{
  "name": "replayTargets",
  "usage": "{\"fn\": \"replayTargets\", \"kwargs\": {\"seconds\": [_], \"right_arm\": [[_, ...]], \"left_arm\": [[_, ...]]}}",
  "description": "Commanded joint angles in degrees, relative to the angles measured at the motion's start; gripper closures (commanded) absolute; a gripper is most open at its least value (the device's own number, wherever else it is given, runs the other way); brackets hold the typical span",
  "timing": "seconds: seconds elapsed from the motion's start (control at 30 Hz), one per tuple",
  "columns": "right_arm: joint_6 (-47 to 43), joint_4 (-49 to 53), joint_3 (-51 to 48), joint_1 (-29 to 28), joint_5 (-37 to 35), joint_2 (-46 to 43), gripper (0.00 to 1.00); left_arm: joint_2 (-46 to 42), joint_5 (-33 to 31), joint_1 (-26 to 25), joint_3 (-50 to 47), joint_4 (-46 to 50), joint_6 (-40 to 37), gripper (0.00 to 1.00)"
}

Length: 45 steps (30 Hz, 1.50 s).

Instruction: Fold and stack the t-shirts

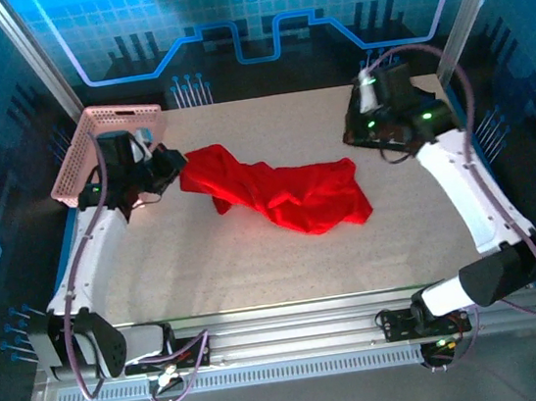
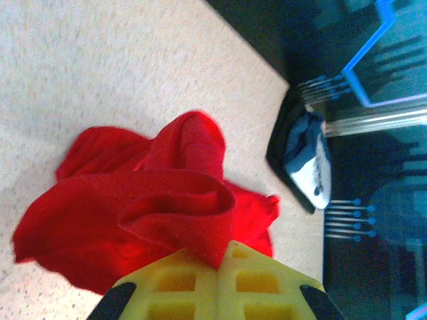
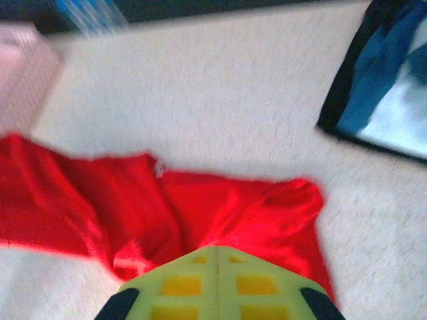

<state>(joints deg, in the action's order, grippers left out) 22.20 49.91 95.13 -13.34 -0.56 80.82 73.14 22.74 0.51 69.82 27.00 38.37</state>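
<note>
The left end effector (image 2: pixel 223 248) is pressing its yellow fingers together and pinching a raised fold of the red shirt (image 1: pixel 297 197). In the left wrist view the cloth is running up from the bench (image 1: pixel 258 271) into the fingertips, with the rest of the shirt bunching in loose ridges below. From above, this end effector is sitting at the shirt's left end, close to the pink basket (image 1: pixel 93 149), which is standing at the bench's far left corner.

The right end effector (image 3: pixel 217 251) is likewise holding its fingers pressed together, with their tips high above the bench. The right wrist view is blurring, so it is not showing whether any cloth is caught between them. From above, the right arm is reaching over the far right part of the bench, near the shirt's right end.

The red shirt is lying crumpled across the middle of the bench, stretching from upper left to lower right. The navy shirt (image 3: pixel 387 100), showing blue and white on its front, is lying apart from the red one at the far right edge of the bench.
</note>
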Motion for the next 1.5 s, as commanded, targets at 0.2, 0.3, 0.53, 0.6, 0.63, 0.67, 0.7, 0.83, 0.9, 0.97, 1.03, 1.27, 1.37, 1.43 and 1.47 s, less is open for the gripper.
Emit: {"fn": "replayTargets", "kwargs": {"seconds": [0.2,0.3,0.53,0.6,0.63,0.67,0.7,0.83,0.9,0.97,1.03,1.27,1.37,1.43,1.47], "right_arm": [[-2.15,2.84,11.95,7.61,23.51,0.95,0.86],[-5.28,0.89,3.75,-0.48,22.38,1.27,0.49],[-16.64,-2.59,-4.88,-21.68,13.83,10.72,0.28],[-20.93,-3.32,-3.97,-26.52,11.24,15.38,0.27],[-22.51,-3.41,-2.99,-28.19,9.99,17.55,0.27],[-24.21,-3.55,-1.67,-30.08,9.12,20.08,0.27],[-25.87,-3.59,0.06,-31.68,8.93,22.49,0.26],[-31.51,-2.79,7.37,-36.62,9.2,30.92,0.26],[-33.16,-1.9,11.45,-38.17,9.52,34.94,0.26],[-33.94,-1.12,14.67,-39.15,10.23,38.0,0.26],[-34.64,-0.79,16.84,-40.02,10.33,40.17,0.26],[-35.51,0.34,22.0,-41.4,9.41,46.79,0.27],[-36.06,0.88,23.81,-41.97,8.39,48.91,0.27],[-36.04,0.81,24.69,-42.28,7.32,50.15,0.27],[-35.68,0.56,25.26,-42.25,5.82,50.95,0.27]], "left_arm": [[-2.48,7.45,1.69,8.65,-0.63,-1.88,1.0],[-3.16,7.16,1.74,3.71,-2.07,-1.48,1.0],[-4.45,2.87,2.02,-5.33,1.4,-4.31,1.0],[-4.85,-0.61,2.78,-7.09,4.87,-4.96,1.0],[-5.01,-2.18,3.39,-7.77,6.8,-4.89,1.0],[-5.09,-4.27,4.07,-8.39,9.29,-4.64,1.0],[-5.32,-6.42,4.71,-9.15,11.49,-4.53,1.0],[-7.12,-11.55,6.63,-13.65,14.66,-4.4,1.0],[-7.18,-10.6,7.88,-16.14,14.41,-4.01,1.0],[-7.46,-10.21,8.48,-17.83,13.9,-3.82,1.0],[-7.99,-9.65,9.26,-19.19,13.06,-3.49,1.0],[-8.32,-9.09,11.55,-21.28,13.08,-5.21,1.0],[-8.45,-8.38,12.55,-22.04,12.87,-5.74,1.0],[-8.45,-7.9,13.08,-22.33,12.68,-5.94,1.0],[-8.46,-7.64,13.26,-22.45,12.56,-6.1,1.0]]}}
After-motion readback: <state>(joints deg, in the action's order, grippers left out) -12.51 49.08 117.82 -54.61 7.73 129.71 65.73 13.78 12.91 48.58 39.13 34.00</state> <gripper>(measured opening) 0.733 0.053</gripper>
